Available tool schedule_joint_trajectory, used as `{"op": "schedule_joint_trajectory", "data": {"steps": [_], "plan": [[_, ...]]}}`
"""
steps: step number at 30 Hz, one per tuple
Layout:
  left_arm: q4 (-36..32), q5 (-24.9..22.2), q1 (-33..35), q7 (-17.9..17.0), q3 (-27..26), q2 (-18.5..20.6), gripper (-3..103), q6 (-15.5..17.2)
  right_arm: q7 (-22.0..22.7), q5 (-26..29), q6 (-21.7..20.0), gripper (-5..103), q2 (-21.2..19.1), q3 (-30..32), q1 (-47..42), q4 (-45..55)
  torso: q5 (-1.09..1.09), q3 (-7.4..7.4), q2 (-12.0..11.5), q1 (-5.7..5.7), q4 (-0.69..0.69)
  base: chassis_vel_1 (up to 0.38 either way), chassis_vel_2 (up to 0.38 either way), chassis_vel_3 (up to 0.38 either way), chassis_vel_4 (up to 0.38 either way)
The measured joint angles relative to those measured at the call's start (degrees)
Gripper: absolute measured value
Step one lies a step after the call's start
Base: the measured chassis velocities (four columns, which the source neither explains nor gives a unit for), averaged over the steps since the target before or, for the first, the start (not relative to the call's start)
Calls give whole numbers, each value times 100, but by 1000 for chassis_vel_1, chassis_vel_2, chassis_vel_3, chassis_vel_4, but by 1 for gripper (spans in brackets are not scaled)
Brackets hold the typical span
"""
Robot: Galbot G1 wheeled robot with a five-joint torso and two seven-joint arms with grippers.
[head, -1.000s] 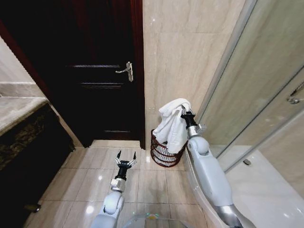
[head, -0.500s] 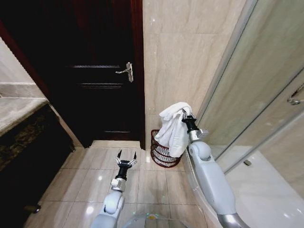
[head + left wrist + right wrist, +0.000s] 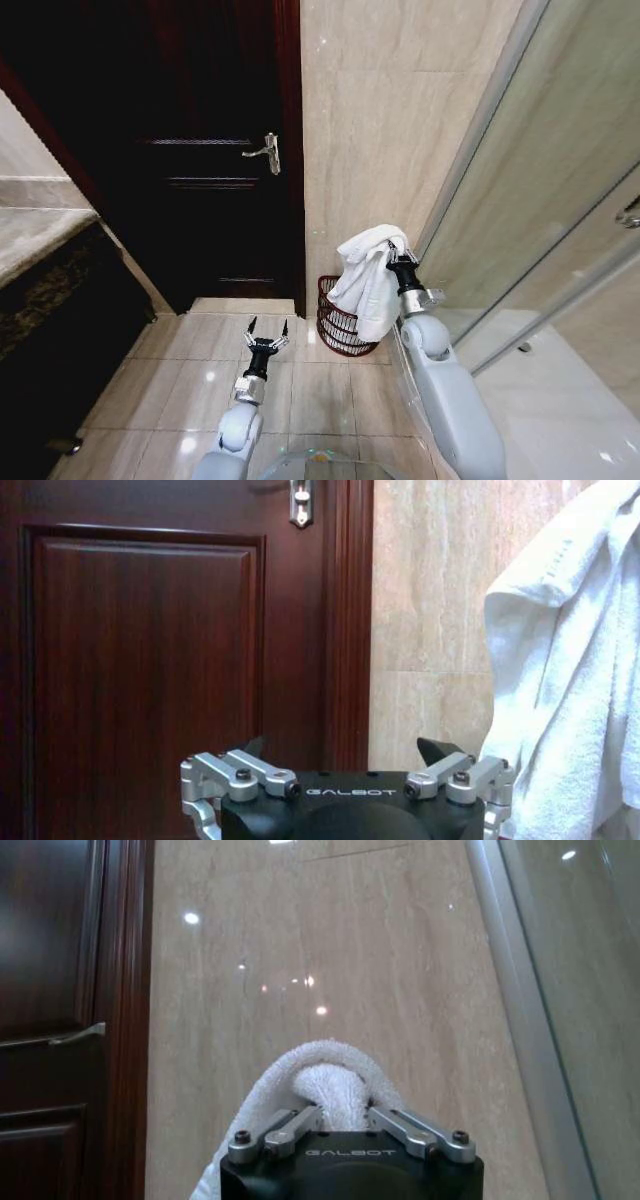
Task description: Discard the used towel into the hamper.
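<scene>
Your right gripper fingers clamped on white towel, held above hamper; towel hides hamper's right rim. Left gripper low over floor, fingers apart.

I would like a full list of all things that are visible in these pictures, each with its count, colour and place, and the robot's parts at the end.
White terry towel: one, white, hanging from the right gripper above the hamper.
Round dark reddish-brown wire hamper: one, on the floor against the beige wall, beside the door.
Dark wooden panelled door: one, dark red-brown, shut, ahead on the left.
Silver lever door handle: one, on the door's right edge.
Beige marble wall: one, right of the door.
Glass shower screen: one, at the right.
Stone countertop: one, light top, far left.
Beige tiled floor: one, glossy, below.
Left gripper: one, black and silver, open, low over the floor.
Right gripper: one, shut on the towel, raised over the hamper.
</scene>
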Motion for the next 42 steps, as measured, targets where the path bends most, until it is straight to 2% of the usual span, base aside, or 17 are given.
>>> {"op": "schedule_joint_trajectory", "data": {"steps": [33, 42], "plan": [[40, -8, -70, 14, 27, 35, 100, 9, 26, -88, -52, 8, 17, -12, -40, 286, -1, 7, 12, 6, 0, -31, 30, 33, -26], [90, -46, -133, 17, 27, 68, 100, 16, 28, -257, -4, 8, 180, 70, -481, 580, 0, 8, 14, 6, 0, -50, 60, 58, -58]]}}
